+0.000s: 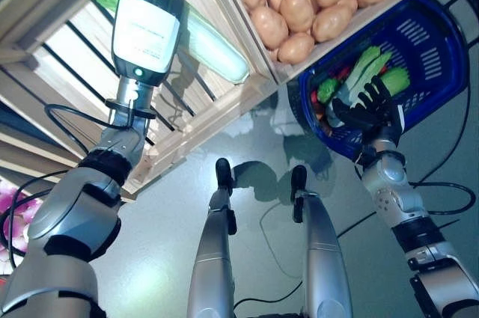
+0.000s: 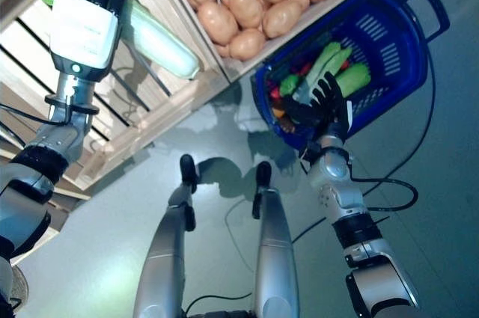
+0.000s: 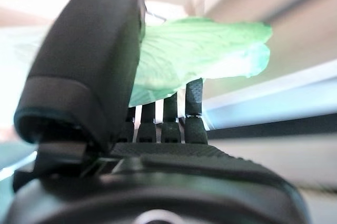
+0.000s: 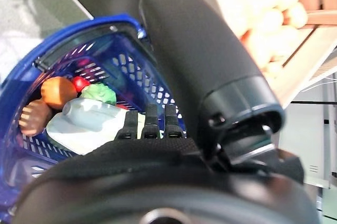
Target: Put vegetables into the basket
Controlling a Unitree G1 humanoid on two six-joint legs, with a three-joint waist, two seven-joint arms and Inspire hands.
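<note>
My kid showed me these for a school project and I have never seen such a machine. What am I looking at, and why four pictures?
It is a humanoid robot sorting vegetables. Two pictures come from cameras in its head, looking down; the other two sit on its wrists, looking along each hand. The left hand reaches into a slatted wooden crate and is at a long pale green cabbage; whether it grips it yet I cannot tell. The next compartment holds brown potatoes. The right hand is open over a blue plastic basket, which already holds several vegetables.
</note>
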